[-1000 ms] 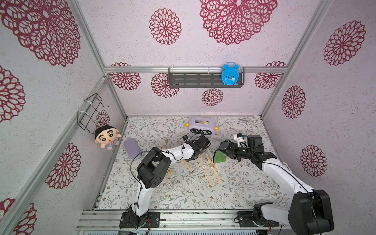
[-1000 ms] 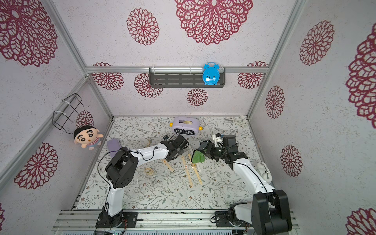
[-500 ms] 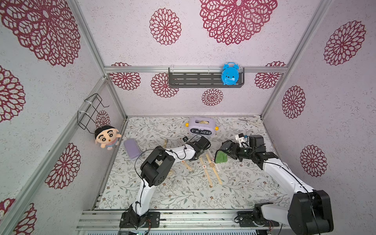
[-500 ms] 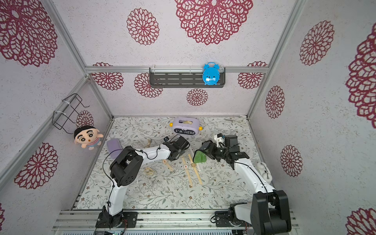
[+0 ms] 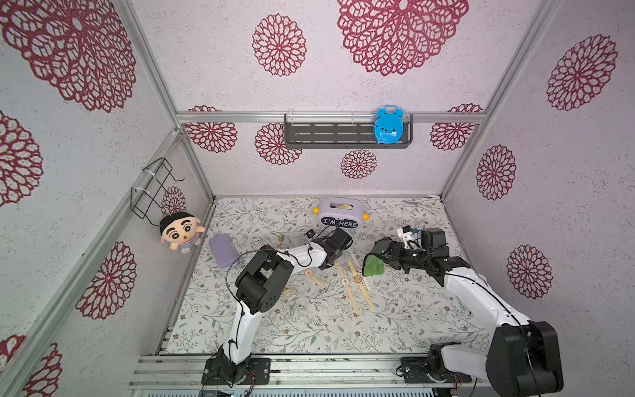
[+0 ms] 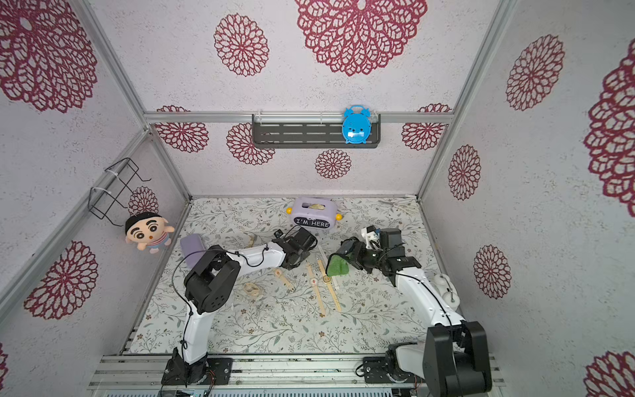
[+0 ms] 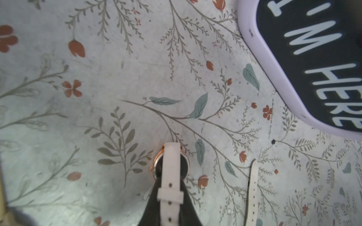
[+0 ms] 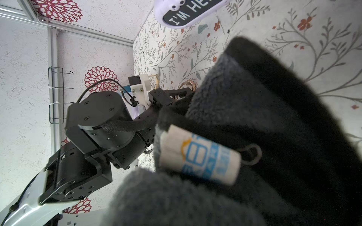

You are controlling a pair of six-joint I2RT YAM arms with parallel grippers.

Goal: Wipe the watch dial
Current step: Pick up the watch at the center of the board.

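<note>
Near strip of mat [image 5: 309,330] is wide open. Centre's tight: watches [image 5: 347,282] lie flat btwn left arm [image 5: 299,255] & right arm [image 5: 474,290]. Lilac box [image 5: 340,210] blocks the far side; purple case [image 5: 223,250] sits left by the wall.

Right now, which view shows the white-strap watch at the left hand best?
Left wrist: the watch is close and sharp, strap and rose-gold case. Right wrist shows only its rim past the cloth. In both top views it's too small.
</note>
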